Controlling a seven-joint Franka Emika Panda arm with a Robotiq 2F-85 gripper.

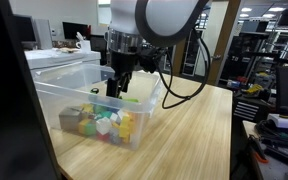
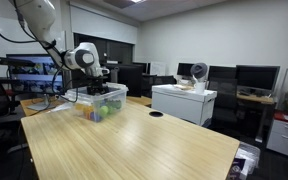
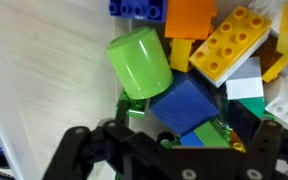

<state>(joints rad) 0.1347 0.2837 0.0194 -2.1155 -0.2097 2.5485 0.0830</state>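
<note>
Hand (image 1: 114, 90), spread wide, poised over clear plastic bin (image 1: 46, 95) on wooden bench (image 1: 194, 130), close above green cylinder (image 3: 139, 62) and blue block (image 3: 189, 105).

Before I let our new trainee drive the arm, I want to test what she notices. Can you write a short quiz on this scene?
1. True or false: the claw hangs over the clear bin.
2. In the wrist view, what colour is the cylinder just ahead of the claw? A red, B green, C white.
3. Fill in: the bin stands on a ____ table.
Key: 1 true; 2 B; 3 wooden.
</note>
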